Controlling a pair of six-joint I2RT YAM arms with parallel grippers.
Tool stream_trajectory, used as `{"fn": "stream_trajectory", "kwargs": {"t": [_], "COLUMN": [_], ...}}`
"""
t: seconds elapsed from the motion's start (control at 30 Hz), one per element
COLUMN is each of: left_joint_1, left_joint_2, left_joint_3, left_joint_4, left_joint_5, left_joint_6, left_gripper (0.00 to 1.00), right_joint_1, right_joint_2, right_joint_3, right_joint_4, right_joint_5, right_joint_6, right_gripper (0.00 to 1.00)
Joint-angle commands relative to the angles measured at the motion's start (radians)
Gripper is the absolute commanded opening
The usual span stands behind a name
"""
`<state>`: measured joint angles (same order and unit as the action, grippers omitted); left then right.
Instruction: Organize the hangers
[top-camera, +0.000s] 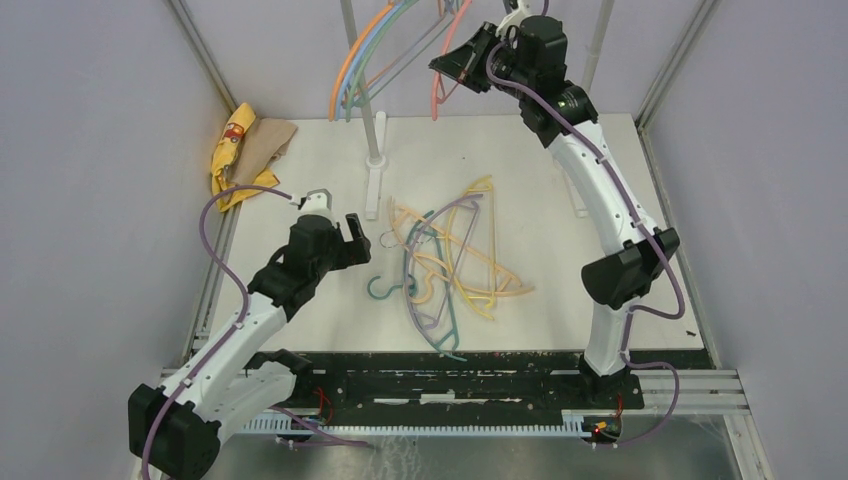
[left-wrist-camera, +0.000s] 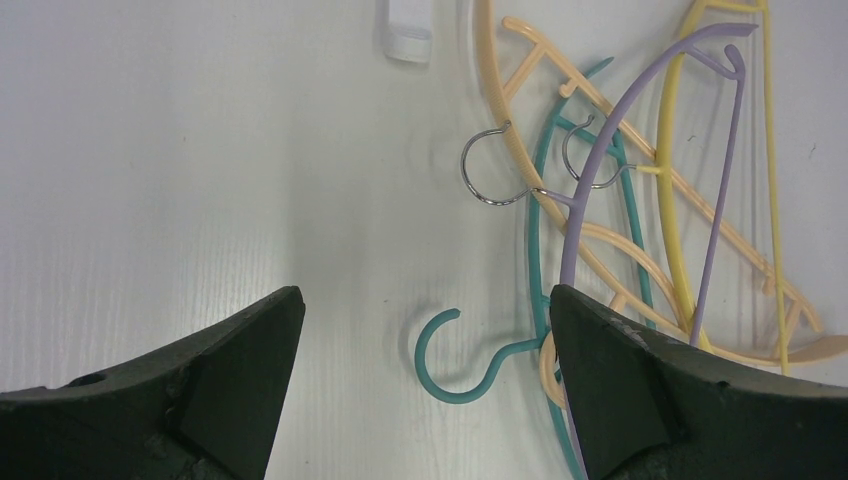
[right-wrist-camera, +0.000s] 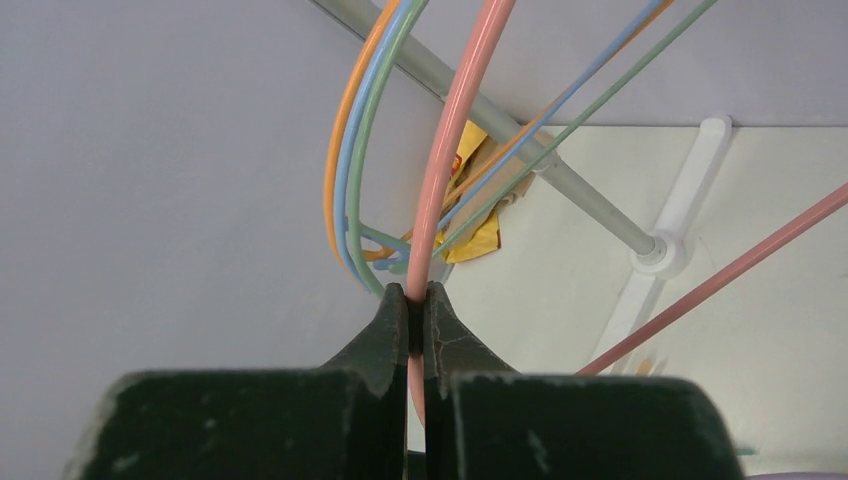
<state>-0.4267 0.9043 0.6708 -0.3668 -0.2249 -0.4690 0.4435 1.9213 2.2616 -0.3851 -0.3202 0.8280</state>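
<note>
Over at the far left, a crumpled yellow cloth (top-camera: 228, 150) lies on a scrap of brown paper (top-camera: 268, 140) in the back corner of the white tabletop (top-camera: 540, 180). Just right of it, the left gripper (left-wrist-camera: 425, 296) hangs low over bare surface with its jaws spread wide, holding nothing.

A loose pile of hangers (top-camera: 470, 262) sprawls beside it, peach, yellow, teal and purple ones lying tangled flat. The teal hook (left-wrist-camera: 421, 358) curls below the fingertips. The purple hanger (left-wrist-camera: 717, 210) crosses over the others, and a metal hook (left-wrist-camera: 466, 170) pokes out at the pile's left edge.

Behind the pile stands a grey rack pole (top-camera: 372, 130) on a white foot (top-camera: 376, 190). Orange, blue and green hangers (right-wrist-camera: 347, 150) hang from the rack above it.

Right of those, high up, the right gripper (right-wrist-camera: 410, 295) is clamped tight on the thick curved arm of a pink hanger (right-wrist-camera: 450, 150), close to the hung ones.

Pale lilac walls (top-camera: 90, 200) close in both sides, and a black strip (top-camera: 450, 375) runs along the near edge.
</note>
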Motion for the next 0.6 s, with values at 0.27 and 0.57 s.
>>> {"fn": "stream_trajectory", "kwargs": {"t": [0.27, 0.57], "left_joint_1": [0.007, 0.007], "left_joint_2": [-0.021, -0.022], "left_joint_3": [0.021, 0.012], "left_joint_4": [0.018, 0.023], "left_joint_5": [-0.008, -0.006], "left_joint_6": [0.007, 0.006], "left_gripper": [0.99, 0.99], "right_joint_1": [0.003, 0.053], "right_joint_2": [0.067, 0.151], "right_joint_3": [0.032, 0.124], "right_joint_4": [0.094, 0.037], "right_joint_5": [-0.111, -0.210], "right_joint_6": [0.113, 0.117], "right_gripper": [0.01, 0.01]}}
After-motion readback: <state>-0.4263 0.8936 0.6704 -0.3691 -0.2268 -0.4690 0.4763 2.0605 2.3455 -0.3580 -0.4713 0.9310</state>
